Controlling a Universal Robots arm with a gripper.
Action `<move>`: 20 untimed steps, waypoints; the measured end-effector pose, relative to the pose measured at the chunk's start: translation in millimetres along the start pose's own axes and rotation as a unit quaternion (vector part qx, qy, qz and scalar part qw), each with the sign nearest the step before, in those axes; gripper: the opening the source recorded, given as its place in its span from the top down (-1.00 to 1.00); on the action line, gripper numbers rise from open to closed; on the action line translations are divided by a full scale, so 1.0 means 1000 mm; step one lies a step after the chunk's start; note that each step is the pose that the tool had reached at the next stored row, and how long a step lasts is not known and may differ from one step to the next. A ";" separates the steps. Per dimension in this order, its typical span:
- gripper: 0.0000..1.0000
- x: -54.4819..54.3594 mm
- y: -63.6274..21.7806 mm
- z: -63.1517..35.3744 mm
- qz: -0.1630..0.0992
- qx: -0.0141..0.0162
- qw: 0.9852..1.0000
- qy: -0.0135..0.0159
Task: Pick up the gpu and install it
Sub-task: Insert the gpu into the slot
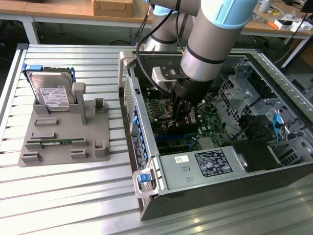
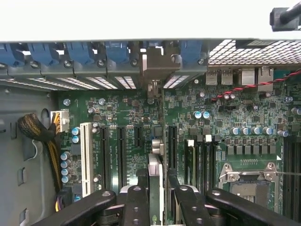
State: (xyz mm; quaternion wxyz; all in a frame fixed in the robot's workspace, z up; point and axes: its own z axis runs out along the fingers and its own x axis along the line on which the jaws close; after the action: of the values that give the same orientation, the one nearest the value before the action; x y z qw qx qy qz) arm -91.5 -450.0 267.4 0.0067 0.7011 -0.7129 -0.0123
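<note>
gripper (image 2: 156, 188) around gpu (image 2: 155, 162), over motherboard (image 2: 235, 113)

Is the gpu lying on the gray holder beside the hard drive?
No, the gpu stands edge-on between the jaws inside the case, over the motherboard.

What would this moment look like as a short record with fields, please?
arm: reaching down into the open computer case
claw: closed on the gpu, over the motherboard
gpu: held on edge between the fingers, its end bracket at the case's rear slots; whether it is seated cannot be told
hard drive: standing in the grey fixture, at the exterior view's left
memory stick: lying in the same fixture
</note>
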 end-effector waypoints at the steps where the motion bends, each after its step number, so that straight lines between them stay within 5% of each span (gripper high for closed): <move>1: 0.47 0.000 0.0000 0.0000 0.000 0.000 1.000 0.000; 20: 0.47 0.000 -0.0001 0.0054 0.010 0.000 1.000 0.000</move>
State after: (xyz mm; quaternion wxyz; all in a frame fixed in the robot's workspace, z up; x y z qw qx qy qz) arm -91.5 -450.4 262.0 0.0067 0.6942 -0.7197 -0.0123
